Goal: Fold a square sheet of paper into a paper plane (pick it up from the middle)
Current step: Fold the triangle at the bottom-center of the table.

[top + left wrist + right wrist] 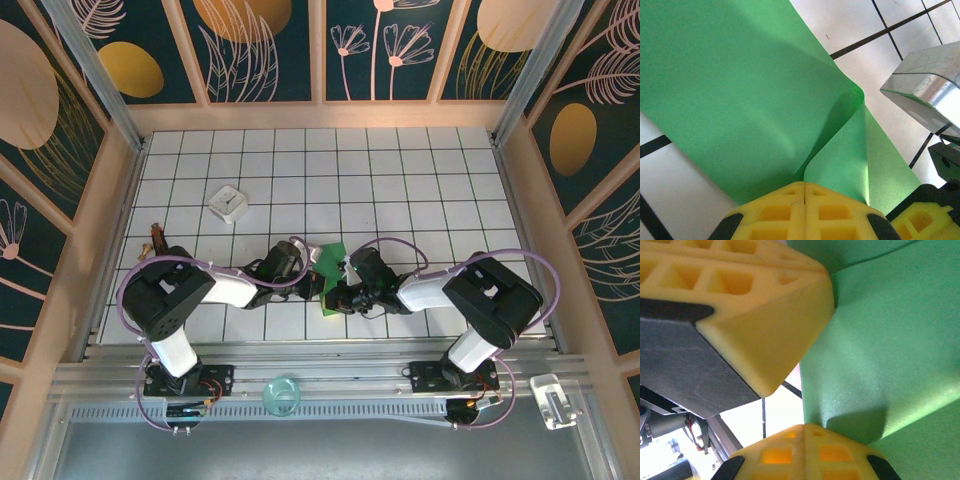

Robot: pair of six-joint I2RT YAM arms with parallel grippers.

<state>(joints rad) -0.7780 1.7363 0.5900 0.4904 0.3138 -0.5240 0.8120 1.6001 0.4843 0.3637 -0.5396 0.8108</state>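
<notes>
Both arms bend at the elbow and reach sideways toward each other, low over the table (pixel 400 170), and meet near the middle of its near edge. The left gripper (pixel 805 192) has its yellow fingers, moulded with square hollows, pressed together on a curled fold of the square sheet of paper (pixel 740 90). The right gripper (pixel 804 432) is clamped the same way on the sheet, just beside the left one. The paper is thin, smooth and bright green, and it buckles up between them. The table is white tile with dark grid lines. A small white box (pixel 228 203) sits well apart, toward the far left corner.
</notes>
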